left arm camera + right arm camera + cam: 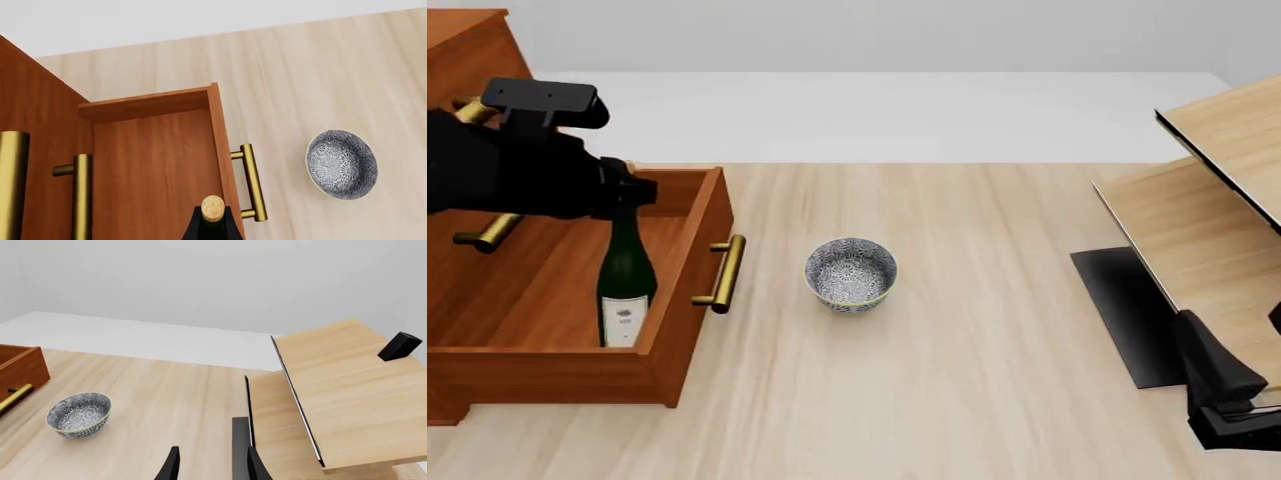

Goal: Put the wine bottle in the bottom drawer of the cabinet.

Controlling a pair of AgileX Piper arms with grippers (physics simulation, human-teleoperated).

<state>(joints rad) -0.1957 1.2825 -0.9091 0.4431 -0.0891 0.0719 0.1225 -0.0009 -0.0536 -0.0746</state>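
Standing upright inside the pulled-out bottom drawer [561, 300] of the reddish-brown wooden cabinet [467, 50] at the front view's left, the slim dark green glass wine bottle [626, 285] with tan cork looks heavy, rigid, slick and breakable; its narrow neck seems the best hold. The black left gripper [614, 195] sits at that neck, though whether its jaws clamp it cannot be told. The right gripper [210, 465], lower right, is slightly parted and empty. A speckled grey ceramic bowl [850, 273] rests on the pale wood-grain table [988, 300].
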